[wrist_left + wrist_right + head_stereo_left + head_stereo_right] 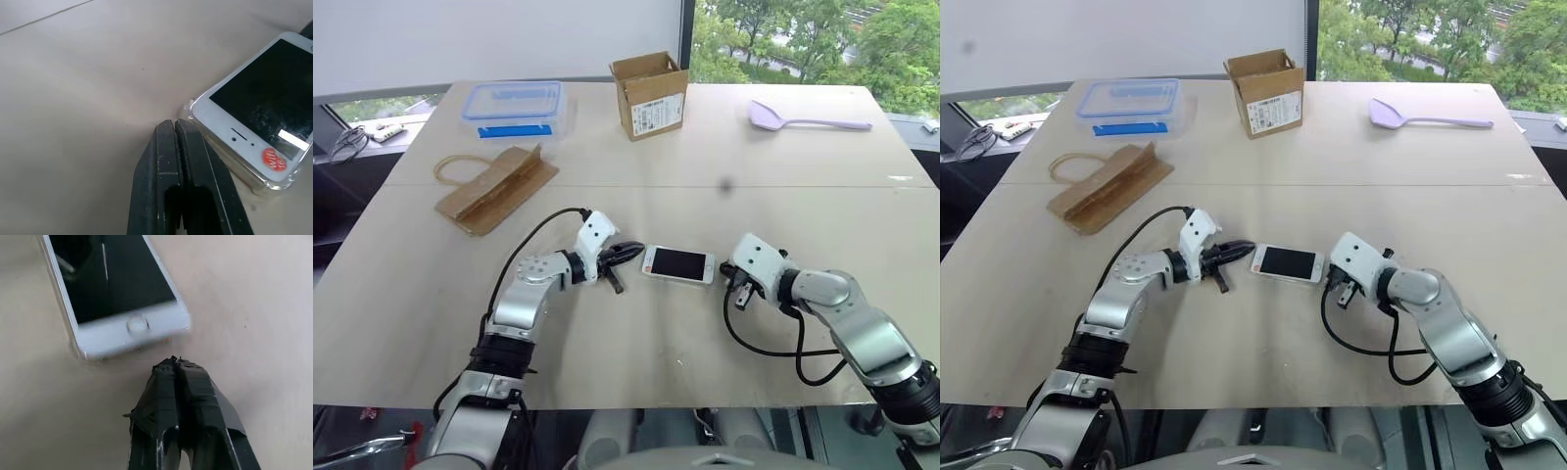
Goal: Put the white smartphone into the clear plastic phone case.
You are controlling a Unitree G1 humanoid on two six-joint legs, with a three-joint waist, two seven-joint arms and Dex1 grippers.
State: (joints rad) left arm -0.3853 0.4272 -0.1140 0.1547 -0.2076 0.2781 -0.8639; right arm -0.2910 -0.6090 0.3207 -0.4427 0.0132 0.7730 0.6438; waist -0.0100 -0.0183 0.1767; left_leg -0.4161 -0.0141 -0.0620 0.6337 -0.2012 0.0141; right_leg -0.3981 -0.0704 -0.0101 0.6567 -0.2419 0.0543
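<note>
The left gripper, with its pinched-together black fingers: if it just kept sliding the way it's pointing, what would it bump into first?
Most likely the white smartphone in the clear plastic phone case; the shut left gripper aims at its near end.

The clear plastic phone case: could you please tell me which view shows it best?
The left wrist view: the clear plastic phone case shows glossy corners around the white smartphone. The right wrist view shows one end's edge; the eye views barely reveal it.
</note>
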